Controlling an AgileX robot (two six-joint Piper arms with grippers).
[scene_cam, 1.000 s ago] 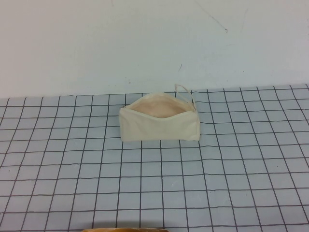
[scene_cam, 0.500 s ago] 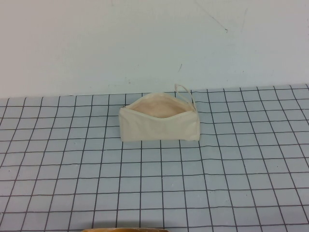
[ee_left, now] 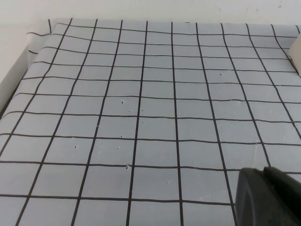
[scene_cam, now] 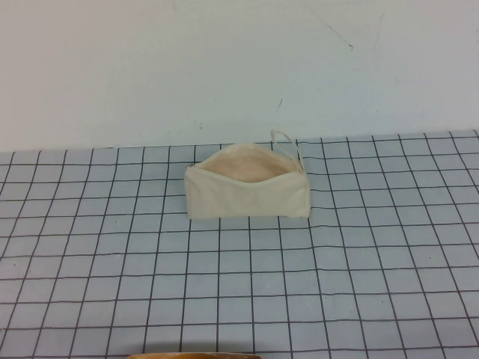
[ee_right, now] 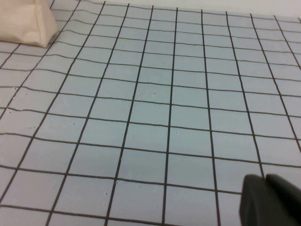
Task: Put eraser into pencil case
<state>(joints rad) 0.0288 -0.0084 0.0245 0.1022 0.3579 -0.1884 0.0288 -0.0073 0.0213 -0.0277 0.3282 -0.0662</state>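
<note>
The pencil case (scene_cam: 247, 187) is a cream-white pouch that stands on the grid mat near the back, its mouth open upward and showing the pale beige lining. A thin loop (scene_cam: 286, 142) sticks up at its right end. One corner of the case shows in the right wrist view (ee_right: 28, 21). The eraser does not show in any view. My left gripper (ee_left: 265, 172) is shut and empty, well above bare mat. My right gripper (ee_right: 265, 179) is shut and empty, over bare mat well away from the case. Neither arm shows in the high view.
The grey grid mat (scene_cam: 239, 284) covers the table up to a white wall (scene_cam: 239, 67) behind the case. A tan curved edge (scene_cam: 194, 356) shows at the bottom of the high view. The mat's far edge shows in the left wrist view (ee_left: 37, 28).
</note>
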